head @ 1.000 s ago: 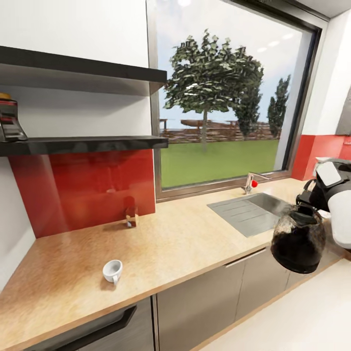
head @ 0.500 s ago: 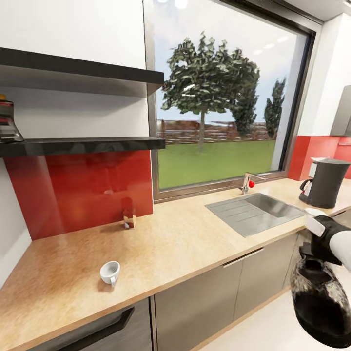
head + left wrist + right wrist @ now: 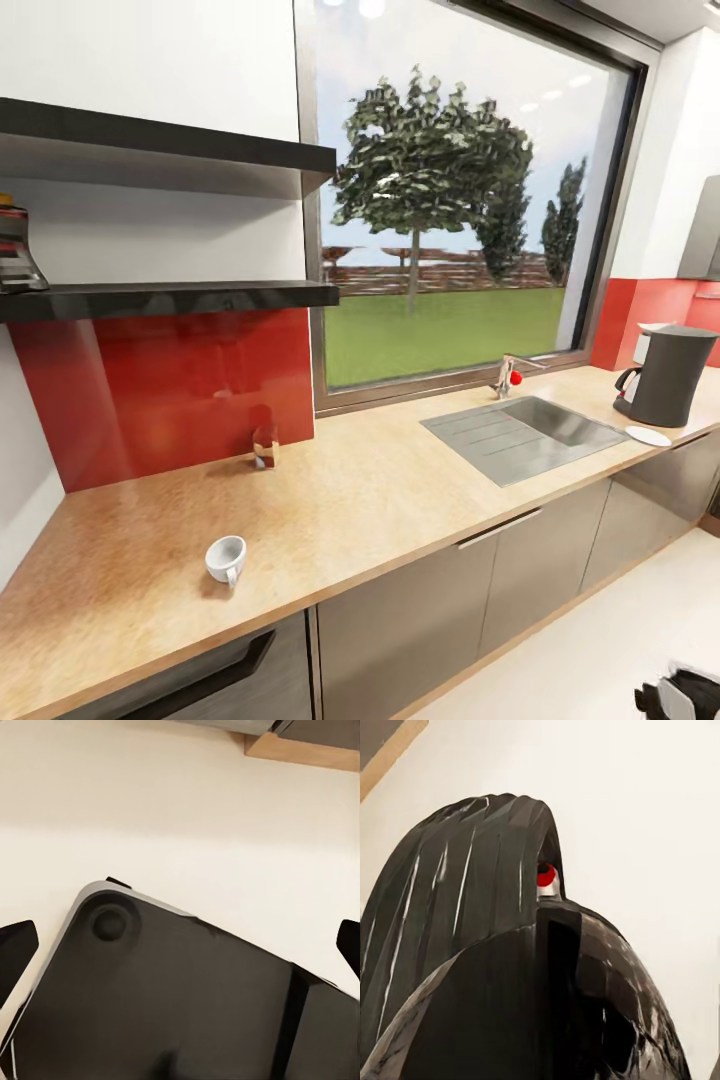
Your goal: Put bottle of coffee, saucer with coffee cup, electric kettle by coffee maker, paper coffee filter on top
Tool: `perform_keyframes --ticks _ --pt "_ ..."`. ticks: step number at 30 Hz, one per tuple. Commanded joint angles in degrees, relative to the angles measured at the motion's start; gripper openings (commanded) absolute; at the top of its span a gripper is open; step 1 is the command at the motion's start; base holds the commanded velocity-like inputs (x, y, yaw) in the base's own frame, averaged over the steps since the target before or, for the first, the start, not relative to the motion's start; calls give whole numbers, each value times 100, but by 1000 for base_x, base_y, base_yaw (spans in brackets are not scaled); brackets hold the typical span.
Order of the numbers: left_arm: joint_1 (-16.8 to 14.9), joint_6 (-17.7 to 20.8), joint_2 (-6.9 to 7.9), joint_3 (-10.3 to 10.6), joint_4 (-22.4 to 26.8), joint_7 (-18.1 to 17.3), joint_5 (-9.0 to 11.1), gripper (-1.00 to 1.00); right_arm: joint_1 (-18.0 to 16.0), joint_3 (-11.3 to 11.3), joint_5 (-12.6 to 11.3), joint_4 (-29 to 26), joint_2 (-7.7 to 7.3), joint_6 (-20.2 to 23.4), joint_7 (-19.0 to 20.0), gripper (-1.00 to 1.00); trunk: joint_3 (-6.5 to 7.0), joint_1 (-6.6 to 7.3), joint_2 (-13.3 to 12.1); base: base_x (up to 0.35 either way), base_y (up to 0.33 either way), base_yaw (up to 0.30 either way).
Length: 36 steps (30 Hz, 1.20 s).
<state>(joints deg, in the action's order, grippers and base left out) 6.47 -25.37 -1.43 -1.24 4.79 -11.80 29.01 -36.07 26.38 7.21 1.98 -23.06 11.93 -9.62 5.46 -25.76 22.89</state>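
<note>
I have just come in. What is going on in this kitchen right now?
A two-armed robot is setting up a coffee station. Its right gripper, low over the floor, seems to hold the kettle, seen close up in the right wrist view. The left gripper is open and empty. On the countertop, the coffee maker stands with the saucer beside it; the cup sits far from them, and the coffee bottle is on the shelf.

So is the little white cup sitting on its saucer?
No, the coffee cup lies tipped on the countertop far from the saucer, which sits beside the coffee maker.
</note>
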Motion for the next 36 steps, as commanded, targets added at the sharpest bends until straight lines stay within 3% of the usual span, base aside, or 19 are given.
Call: perform_keyframes --ticks 1,3,9,13,14,16,21,31,36 --pt "4 4 -3 -12 4 -45 49 100 197 -10 64 13 32 -253 210 -100 1 -2 3 0 0 0" --pt "4 20 -3 -8 4 -48 45 100 520 -10 67 13 83 -775 658 -100 1 -2 3 0 0 0" --pt "4 20 -2 0 5 -80 -14 100 1048 -10 80 13 193 -1762 1383 -100 1 -2 3 0 0 0" --pt "4 -28 -42 -10 5 -88 -367 100 1290 -15 125 8 180 -2482 1651 -100 1 -2 3 0 0 0" --pt "4 -104 -48 -70 5 -84 -512 100 1448 -18 504 5 219 -2826 1709 -100 1 -2 3 0 0 0" --pt "4 -132 -67 -99 5 -64 -540 100 1571 -19 861 7 256 -3026 1721 -100 1 -2 3 0 0 0" --pt "4 -132 -160 -107 5 -34 -552 100 1810 -12 1064 4 442 -3508 1663 -100 1 -2 3 0 0 0" --pt "4 -135 -164 -107 5 -33 -554 100 1822 5 1042 4 391 -3539 1598 -100 1 -2 3 0 -165 0" --pt "4 -135 -164 -100 5 -33 -560 100 1820 19 834 2 344 -3539 1379 -100 1 -2 3 0 -285 0"
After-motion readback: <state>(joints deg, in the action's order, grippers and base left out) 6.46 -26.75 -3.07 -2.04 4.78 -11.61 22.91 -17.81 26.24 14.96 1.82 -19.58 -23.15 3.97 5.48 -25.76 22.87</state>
